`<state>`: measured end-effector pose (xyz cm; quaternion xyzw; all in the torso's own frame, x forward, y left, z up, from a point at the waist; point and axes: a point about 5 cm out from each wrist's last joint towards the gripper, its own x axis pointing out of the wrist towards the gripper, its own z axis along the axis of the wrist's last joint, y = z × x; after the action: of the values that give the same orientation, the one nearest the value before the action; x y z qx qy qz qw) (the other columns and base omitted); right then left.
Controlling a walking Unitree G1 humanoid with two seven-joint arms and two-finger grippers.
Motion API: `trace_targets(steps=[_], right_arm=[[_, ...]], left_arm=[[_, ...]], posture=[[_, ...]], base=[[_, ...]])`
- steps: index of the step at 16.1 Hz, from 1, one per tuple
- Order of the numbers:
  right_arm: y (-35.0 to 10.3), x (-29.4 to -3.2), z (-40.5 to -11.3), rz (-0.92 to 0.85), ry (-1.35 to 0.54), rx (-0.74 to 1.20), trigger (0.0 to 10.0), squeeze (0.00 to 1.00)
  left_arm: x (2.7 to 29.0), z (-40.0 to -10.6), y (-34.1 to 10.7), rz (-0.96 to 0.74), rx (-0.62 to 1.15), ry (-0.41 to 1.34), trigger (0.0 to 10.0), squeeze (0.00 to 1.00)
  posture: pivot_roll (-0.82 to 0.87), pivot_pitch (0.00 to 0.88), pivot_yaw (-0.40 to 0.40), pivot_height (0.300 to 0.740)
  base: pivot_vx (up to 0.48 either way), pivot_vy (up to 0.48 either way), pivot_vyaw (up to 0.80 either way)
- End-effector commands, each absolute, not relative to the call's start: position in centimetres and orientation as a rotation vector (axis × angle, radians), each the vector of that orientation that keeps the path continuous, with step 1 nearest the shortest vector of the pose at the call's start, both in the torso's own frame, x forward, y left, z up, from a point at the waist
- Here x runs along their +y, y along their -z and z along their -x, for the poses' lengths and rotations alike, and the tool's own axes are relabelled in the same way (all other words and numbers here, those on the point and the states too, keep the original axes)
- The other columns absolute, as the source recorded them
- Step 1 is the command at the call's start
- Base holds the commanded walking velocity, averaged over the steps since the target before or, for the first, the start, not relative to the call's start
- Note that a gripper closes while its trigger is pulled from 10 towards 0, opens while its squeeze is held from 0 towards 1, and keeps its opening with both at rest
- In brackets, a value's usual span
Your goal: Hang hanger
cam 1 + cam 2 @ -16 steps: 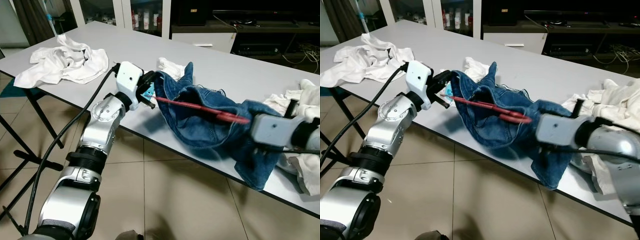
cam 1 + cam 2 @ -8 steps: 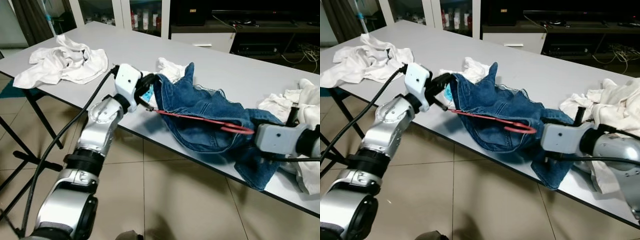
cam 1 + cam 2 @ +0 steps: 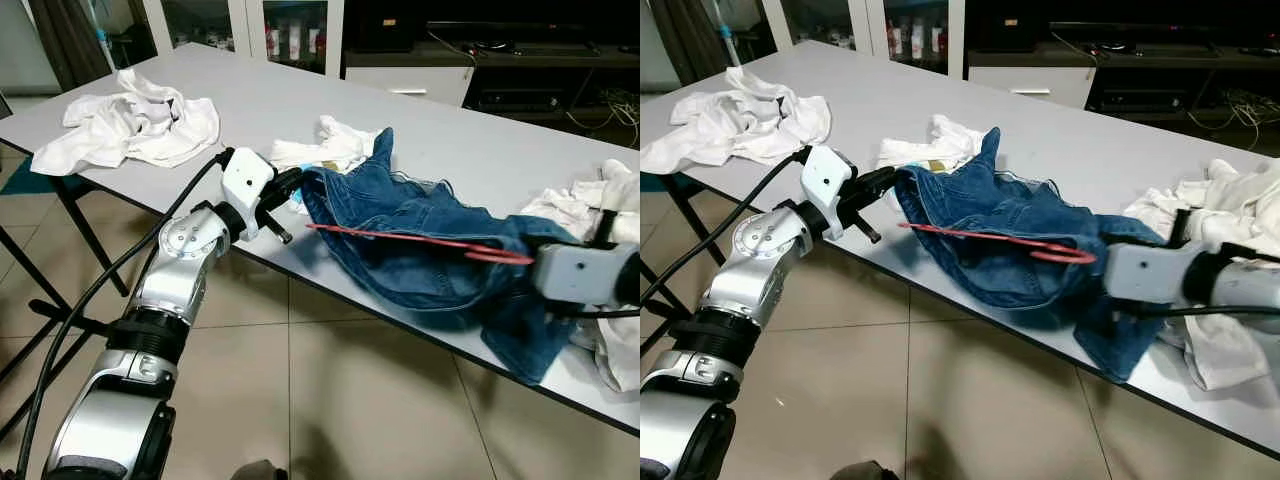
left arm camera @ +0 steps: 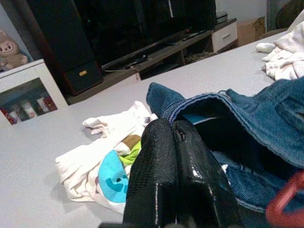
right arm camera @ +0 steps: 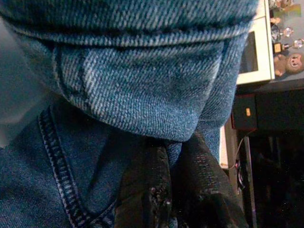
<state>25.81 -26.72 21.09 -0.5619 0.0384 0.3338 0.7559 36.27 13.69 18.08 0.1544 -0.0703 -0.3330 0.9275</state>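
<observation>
Left eye view, items on the grey table (image 3: 480, 150): one pair of blue jeans (image 3: 430, 240), crumpled near the front edge; one red hanger (image 3: 420, 241), lying across the denim, its far end toward my right gripper (image 3: 520, 262). Right gripper: buried in the jeans, fingers pressed together on denim in its wrist view. My left gripper (image 3: 283, 205): at the jeans' waistband, fingers (image 4: 185, 180) clenched together, holding the denim. White cloths (image 3: 130, 120) at the far left corner; more white laundry (image 3: 610, 215) right.
</observation>
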Motion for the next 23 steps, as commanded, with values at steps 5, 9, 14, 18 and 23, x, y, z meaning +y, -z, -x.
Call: trace_targets(steps=[5, 9, 14, 18, 23], right_arm=[[-21.9, -28.2, -25.9, 1.454, -0.711, 0.164, 10.0, 0.0], [-23.3, -27.6, -26.9, 1.357, -0.609, 0.078, 10.0, 0.0], [-22.3, -28.3, -26.7, 1.426, -0.62, 0.136, 10.0, 0.0], [-22.0, -27.0, -27.0, 1.495, -0.612, 0.144, 10.0, 0.0], [-21.6, -26.0, -27.6, 1.437, -0.573, 0.112, 10.0, 0.0]], left_arm=[[13.5, -36.2, -18.7, -0.327, -0.175, 0.692, 10.0, 0.0], [13.1, -35.9, -18.4, -0.315, -0.174, 0.696, 10.0, 0.0], [12.9, -35.9, -18.4, -0.31, -0.174, 0.7, 10.0, 0.0], [12.5, -35.8, -18.6, -0.309, -0.184, 0.708, 10.0, 0.0], [12.3, -35.8, -18.6, -0.308, -0.185, 0.708, 10.0, 0.0]], posture=[[0.0, 0.0, 0.017, 0.723], [0.0, 0.0, 0.015, 0.723], [0.0, 0.0, 0.016, 0.723], [0.0, 0.0, 0.016, 0.723], [0.0, 0.0, 0.013, 0.723]], base=[[0.0, 0.0, 0.0], [0.0, 0.0, 0.0], [0.0, 0.0, 0.0], [0.0, 0.0, 0.0], [0.0, 0.0, 0.0]])
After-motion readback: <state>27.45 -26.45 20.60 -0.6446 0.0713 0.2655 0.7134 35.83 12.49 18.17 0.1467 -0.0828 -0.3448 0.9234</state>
